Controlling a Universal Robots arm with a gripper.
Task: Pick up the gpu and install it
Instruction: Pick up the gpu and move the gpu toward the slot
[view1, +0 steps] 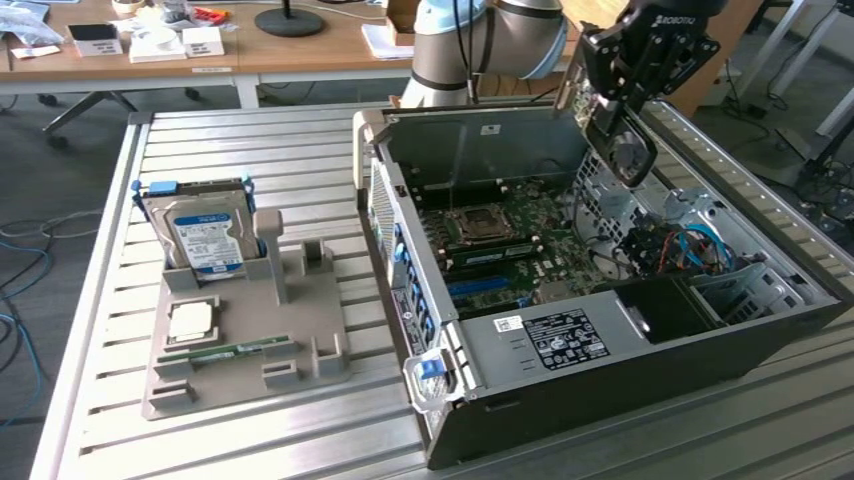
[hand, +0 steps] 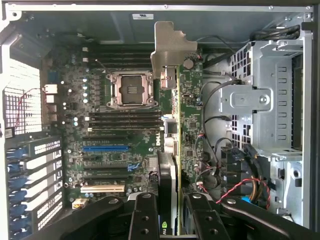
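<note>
arm (view1: 467, 40): wrist pointing down | pincer (hand: 172, 207): clamped on gpu (hand: 170, 50)

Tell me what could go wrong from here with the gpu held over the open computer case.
1. The gpu, clamped in the gripper, seems to run crosswise to the blue slot; lowered like this it could strike the motherboard instead of seating.
2. Loose red and black cables lie close beside the card and might snag it.
3. The grip is at one end, so the card may tilt.
</note>
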